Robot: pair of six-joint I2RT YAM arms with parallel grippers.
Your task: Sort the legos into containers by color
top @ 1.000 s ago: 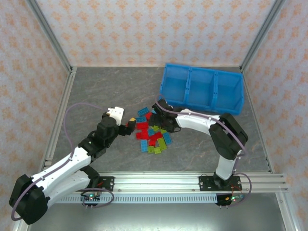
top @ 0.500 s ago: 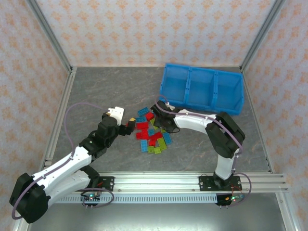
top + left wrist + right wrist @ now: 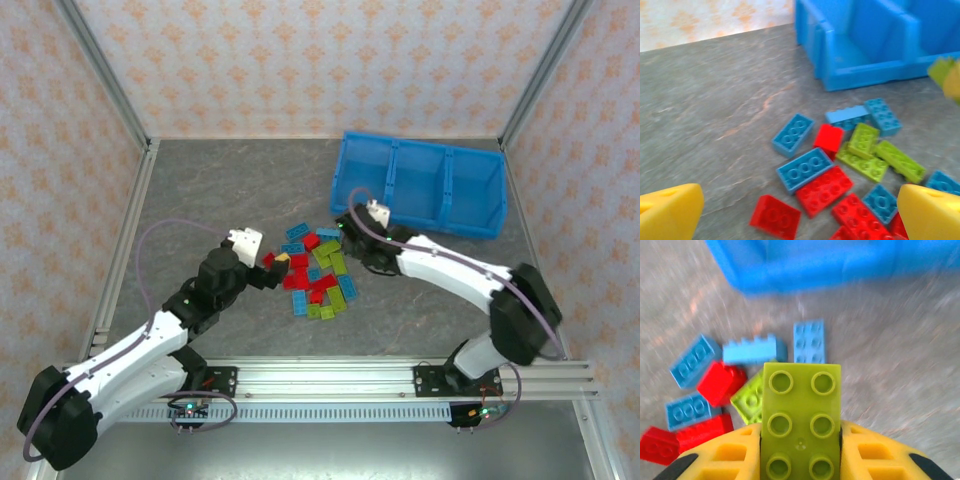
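Your right gripper (image 3: 800, 460) is pinching a lime-green lego brick (image 3: 801, 405). The brick's long axis runs out along the fingers toward the blue bin (image 3: 465, 225), which lies just ahead, near the far right corner of the table (image 3: 200, 190). This arm is the nearer one. A second ago those jaws were spread, low in the pile (image 3: 318, 278); now the brick is lifted clear. Your left gripper (image 3: 273, 268) hangs spread wide at the pile's left edge.

Legos (image 3: 315, 280) lie clustered on my tabletop (image 3: 220, 190); the bin (image 3: 393, 185) stands just behind (rightward); one brick (image 3: 801, 420) sits between my right jaws.
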